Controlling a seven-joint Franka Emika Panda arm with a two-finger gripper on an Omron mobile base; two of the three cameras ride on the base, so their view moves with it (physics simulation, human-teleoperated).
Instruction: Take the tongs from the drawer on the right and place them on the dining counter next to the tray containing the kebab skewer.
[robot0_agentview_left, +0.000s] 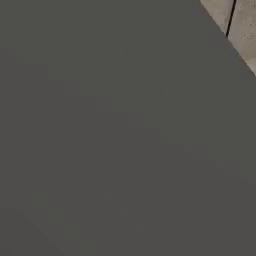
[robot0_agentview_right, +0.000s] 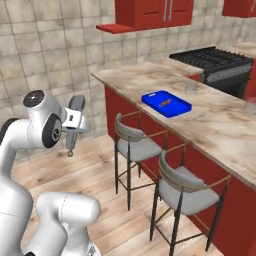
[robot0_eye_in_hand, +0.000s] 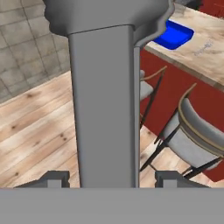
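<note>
The bright blue flat rectangular tray with its low rim sits on the long beige-brown marbled stone dining counter and holds the small reddish-brown kebab skewer, lying across the tray. The long slim grey metal tongs are clamped between the two-finger gripper, whose dark tips sit apart on either side of them; they run straight away from the hand, and in the right base view hang almost upright over the wooden floor, well short of the counter. Their far end is cut off at the top of the hand view, and they hide part of the grey-seated stools there.
</note>
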